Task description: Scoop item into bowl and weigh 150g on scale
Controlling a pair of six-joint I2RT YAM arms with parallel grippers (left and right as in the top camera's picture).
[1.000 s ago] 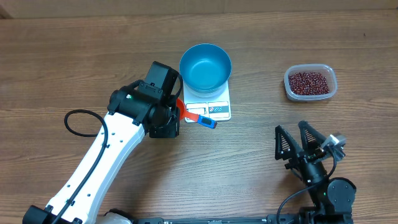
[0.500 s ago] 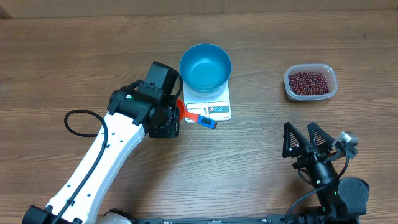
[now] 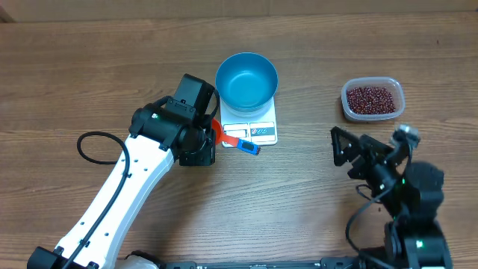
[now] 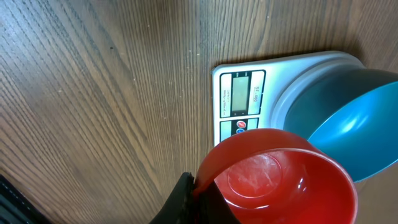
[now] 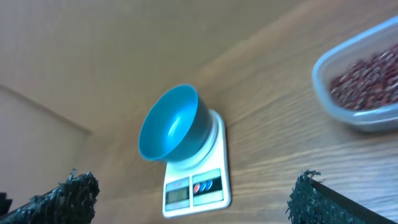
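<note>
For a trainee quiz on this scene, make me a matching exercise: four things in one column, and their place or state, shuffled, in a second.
Column one:
1. blue bowl
2. beans
3. red scoop
4. right pincer

Column two:
a. open, holding nothing
b. gripped by the left pincer
c. on the white scale
d. in the clear tub

Pairs: 1-c, 2-d, 3-b, 4-a.

Overhead looks down; both wrist views share the scale (image 5: 193, 186).
</note>
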